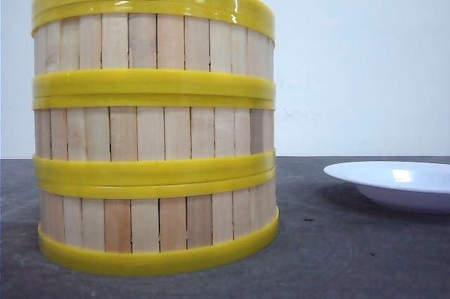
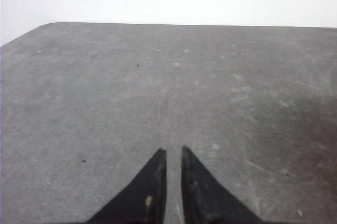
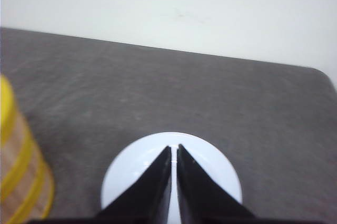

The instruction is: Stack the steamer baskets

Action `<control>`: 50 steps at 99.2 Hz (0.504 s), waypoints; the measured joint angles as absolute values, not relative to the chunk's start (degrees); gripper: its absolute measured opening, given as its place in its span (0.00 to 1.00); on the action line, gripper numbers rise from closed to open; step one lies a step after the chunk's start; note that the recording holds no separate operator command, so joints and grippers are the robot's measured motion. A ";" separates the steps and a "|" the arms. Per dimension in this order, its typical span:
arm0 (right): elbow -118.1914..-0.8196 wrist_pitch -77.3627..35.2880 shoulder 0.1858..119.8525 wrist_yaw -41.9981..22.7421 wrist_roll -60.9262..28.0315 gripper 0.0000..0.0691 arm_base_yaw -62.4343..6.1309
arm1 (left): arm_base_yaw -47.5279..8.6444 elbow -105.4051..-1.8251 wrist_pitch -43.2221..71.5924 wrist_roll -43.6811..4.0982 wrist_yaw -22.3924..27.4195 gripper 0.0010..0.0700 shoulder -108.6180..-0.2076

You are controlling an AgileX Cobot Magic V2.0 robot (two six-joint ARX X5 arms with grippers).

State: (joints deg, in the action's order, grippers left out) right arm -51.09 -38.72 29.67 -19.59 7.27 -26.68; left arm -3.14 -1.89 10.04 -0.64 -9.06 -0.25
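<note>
Three steamer baskets [image 1: 155,123] stand stacked one on another, filling the left of the front view, with pale wooden slats and yellow rims. The stack's edge [image 3: 21,182] also shows in the right wrist view. My left gripper [image 2: 174,151] is shut with nothing in it, above bare grey table. My right gripper [image 3: 174,148] is shut and empty, hanging over the white plate [image 3: 210,166]. Neither gripper shows in the front view.
The white plate [image 1: 394,183] lies on the dark grey table [image 1: 337,257] to the right of the stack. A pale wall runs behind the table. The table's rounded far corners show in both wrist views.
</note>
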 joint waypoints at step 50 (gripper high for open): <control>-24.91 -15.75 19.22 -2.72 5.74 0.01 -1.58 | -3.14 -1.89 10.04 -0.64 -9.06 0.02 -0.25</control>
